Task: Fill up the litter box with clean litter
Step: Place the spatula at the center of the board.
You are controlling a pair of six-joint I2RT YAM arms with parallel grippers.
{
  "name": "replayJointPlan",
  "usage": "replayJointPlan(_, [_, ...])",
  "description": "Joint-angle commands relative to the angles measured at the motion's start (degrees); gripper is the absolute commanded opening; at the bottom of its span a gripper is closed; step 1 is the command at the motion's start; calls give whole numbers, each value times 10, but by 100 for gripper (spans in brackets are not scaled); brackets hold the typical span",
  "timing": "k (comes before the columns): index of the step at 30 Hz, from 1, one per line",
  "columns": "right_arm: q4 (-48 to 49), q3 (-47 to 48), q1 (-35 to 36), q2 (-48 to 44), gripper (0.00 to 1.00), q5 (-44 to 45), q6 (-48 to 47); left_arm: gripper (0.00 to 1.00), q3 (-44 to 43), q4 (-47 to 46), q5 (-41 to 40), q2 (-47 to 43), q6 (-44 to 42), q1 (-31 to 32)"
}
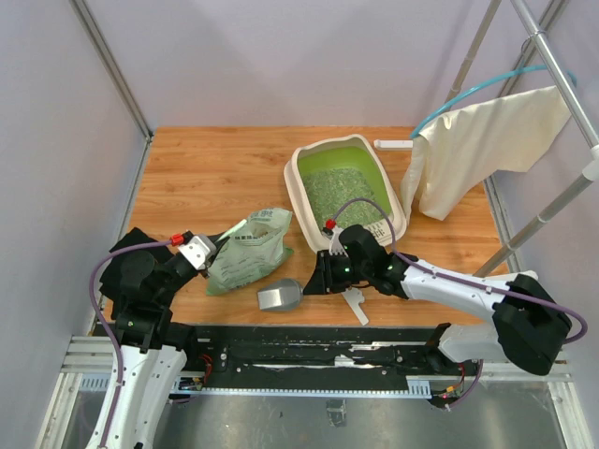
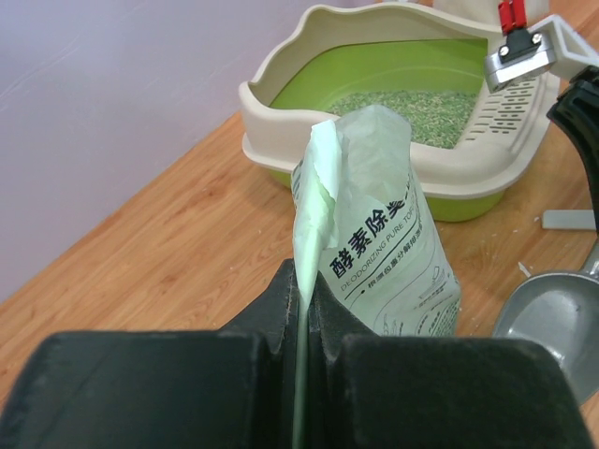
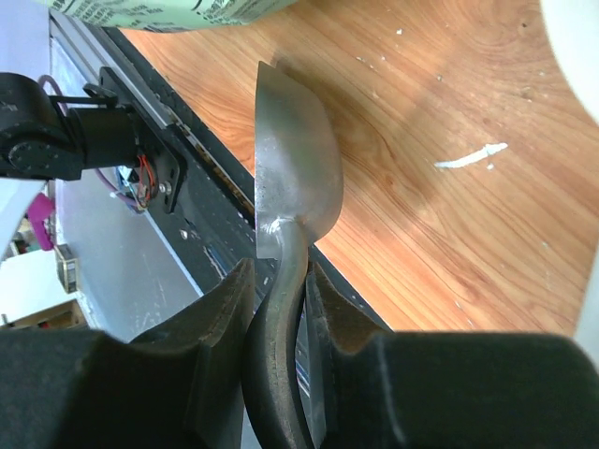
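Observation:
The cream-white litter box [image 1: 298, 183] with its green inside stands at the back right of the table, and clean litter [image 1: 343, 187] covers its floor. In the left wrist view the litter box [image 2: 281, 101] holds pale granules of litter [image 2: 412, 106]. My left gripper [image 1: 217, 245] is shut on the thin top edge of the light green printed bag [image 1: 249, 249]. The left wrist view shows the bag [image 2: 386, 238] pinched between the left gripper's [image 2: 307, 290] jaws. My right gripper [image 1: 314, 283] is shut on the handle of the silver scoop [image 1: 279, 296]. The scoop's bowl [image 3: 295, 159] sticks out beyond the right gripper [image 3: 281, 281], low over the wood near the table's front edge.
A cream cloth [image 1: 487, 150] hangs from a metal rack at the right. A small white plastic piece [image 1: 356, 304] lies near the front edge, and a white bar [image 1: 393, 144] lies behind the box. A few spilled specks [image 3: 465, 157] dot the wood.

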State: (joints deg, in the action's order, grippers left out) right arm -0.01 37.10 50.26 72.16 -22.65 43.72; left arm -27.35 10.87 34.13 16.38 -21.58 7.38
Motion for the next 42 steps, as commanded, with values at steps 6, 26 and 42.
replayJointPlan(6, [-13, 4, 10, 103, 17, -26, 36, 1, -37, -93, -16, -31, -21, 2])
replayJointPlan(26, [-154, 26, 9, 44, 63, 90, 30, 0, -37, -98, -18, -29, -8, 2])
replayJointPlan(42, [-240, 130, 9, -44, 67, 158, -156, 0, -25, -134, 7, -18, -1, 2])
